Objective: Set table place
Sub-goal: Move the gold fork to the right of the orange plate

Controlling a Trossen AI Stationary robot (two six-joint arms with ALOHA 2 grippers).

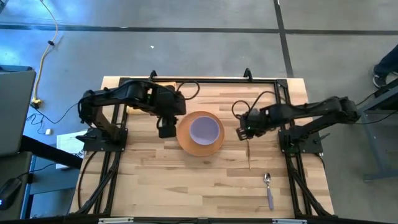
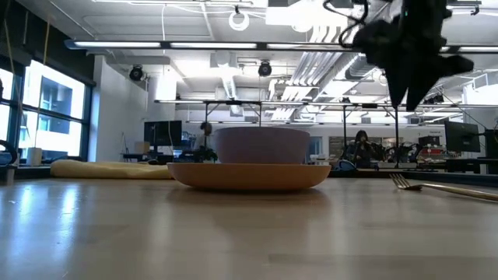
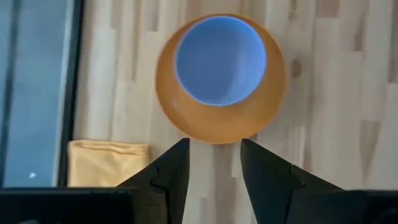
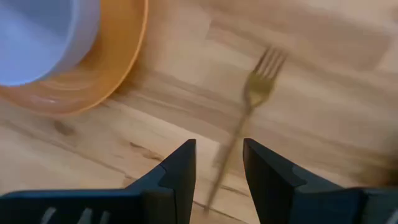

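The table (image 1: pixel 186 180) bears a spoon (image 1: pixel 268 190) only the high view shows; both jaws apart.

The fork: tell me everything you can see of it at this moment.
The fork is slim and gold-coloured, apparently metal, with a long thin handle. It lies flat on the bare wooden table, to the right of the orange plate and apart from it. The open right gripper hangs over its handle; nothing grips it.

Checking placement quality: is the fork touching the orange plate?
Apart. The right wrist view shows bare wood between the fork tines and the orange plate rim; the high view also shows the fork lying clear of the plate.
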